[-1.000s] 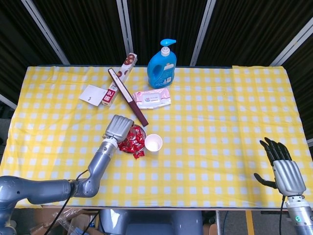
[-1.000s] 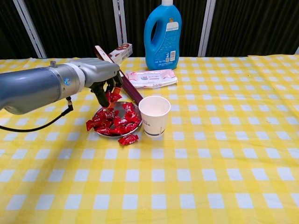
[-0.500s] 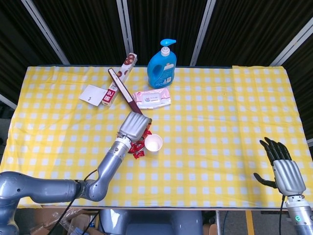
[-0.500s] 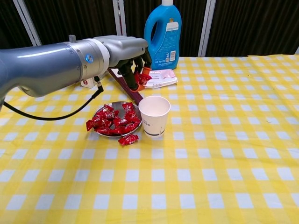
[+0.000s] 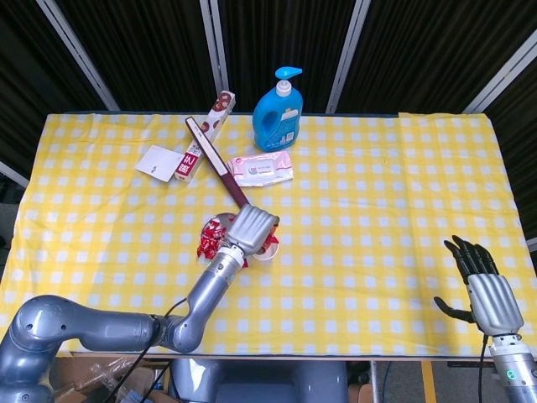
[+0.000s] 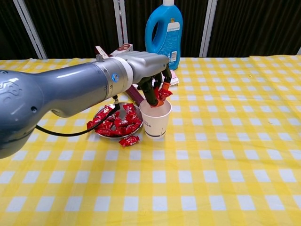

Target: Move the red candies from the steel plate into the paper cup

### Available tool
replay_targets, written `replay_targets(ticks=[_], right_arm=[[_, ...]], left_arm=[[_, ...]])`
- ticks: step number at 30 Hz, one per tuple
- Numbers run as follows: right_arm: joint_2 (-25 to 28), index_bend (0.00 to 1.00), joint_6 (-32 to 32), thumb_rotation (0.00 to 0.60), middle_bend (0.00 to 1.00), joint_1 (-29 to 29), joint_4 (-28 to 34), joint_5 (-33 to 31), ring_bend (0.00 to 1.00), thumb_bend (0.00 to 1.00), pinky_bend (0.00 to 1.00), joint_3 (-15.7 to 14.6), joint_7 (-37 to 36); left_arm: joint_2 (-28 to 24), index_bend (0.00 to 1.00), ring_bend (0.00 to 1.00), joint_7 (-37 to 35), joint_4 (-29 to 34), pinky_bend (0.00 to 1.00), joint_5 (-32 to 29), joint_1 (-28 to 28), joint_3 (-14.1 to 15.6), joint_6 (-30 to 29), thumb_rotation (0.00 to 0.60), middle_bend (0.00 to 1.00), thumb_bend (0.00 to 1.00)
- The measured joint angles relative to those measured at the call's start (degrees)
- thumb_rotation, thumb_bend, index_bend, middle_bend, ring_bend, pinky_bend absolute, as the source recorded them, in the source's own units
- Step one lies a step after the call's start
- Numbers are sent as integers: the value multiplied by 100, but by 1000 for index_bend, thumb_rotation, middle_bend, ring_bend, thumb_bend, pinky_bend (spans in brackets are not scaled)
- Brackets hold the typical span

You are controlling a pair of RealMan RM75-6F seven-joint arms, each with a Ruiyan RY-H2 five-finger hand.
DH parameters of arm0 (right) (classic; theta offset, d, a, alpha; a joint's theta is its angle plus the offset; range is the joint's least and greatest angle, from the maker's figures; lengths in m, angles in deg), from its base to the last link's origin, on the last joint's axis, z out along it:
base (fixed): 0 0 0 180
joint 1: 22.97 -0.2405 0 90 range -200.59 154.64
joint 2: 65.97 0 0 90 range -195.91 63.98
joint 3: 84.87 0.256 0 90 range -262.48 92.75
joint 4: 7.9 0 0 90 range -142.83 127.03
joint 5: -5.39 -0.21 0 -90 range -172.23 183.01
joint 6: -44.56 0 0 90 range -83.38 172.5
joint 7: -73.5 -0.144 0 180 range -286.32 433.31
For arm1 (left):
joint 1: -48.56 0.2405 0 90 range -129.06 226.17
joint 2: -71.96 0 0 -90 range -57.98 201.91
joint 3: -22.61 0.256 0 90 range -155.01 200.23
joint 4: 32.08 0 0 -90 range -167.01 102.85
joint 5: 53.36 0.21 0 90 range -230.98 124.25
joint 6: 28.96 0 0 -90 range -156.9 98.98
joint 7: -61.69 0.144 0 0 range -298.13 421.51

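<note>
1. The robot's left hand [image 6: 153,80] hangs directly over the mouth of the white paper cup [image 6: 155,117], its fingers pinched together on one red candy [image 6: 163,93] just above the rim.
2. The cup stands upright on the yellow checked tablecloth [image 6: 225,141], just to the right of the steel plate [image 6: 100,115], close enough that the two nearly touch.
3. The plate holds a heap of red candies [image 6: 115,123]. One stray candy [image 6: 129,140] lies on the cloth just in front of the plate.
4. The right hand [image 5: 487,290] rests well apart at the table's near right corner, fingers spread and holding nothing.
5. The step in hand appears to be the drop. To do it well, the candy should be centred over the opening before the fingers part, and they should part gently, since the wrapper could cling to a fingertip.
6. The hand should then rise straight up. The light cup would tip easily if brushed sideways.
7. Much of the task looks to remain.
</note>
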Motion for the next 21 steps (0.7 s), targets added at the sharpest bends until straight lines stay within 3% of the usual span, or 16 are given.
replay_targets(ticks=[5, 15, 21], right_arm=[[5, 0, -4, 600, 0, 0, -7, 5, 0, 278, 0, -2, -21], [-10, 0, -47, 600, 0, 7, -18, 15, 0, 277, 0, 6, -31], [-19, 0, -72, 600, 0, 13, -22, 22, 0, 278, 0, 8, -14]], left_arm=[[80, 504, 784, -22, -78, 871, 0, -28, 22, 9, 600, 588, 308], [-94, 478, 784, 35, 108, 871, -114, 35, 69, -76, 600, 579, 305], [-184, 387, 781, -29, 232, 871, -98, 92, 65, -154, 600, 487, 251]])
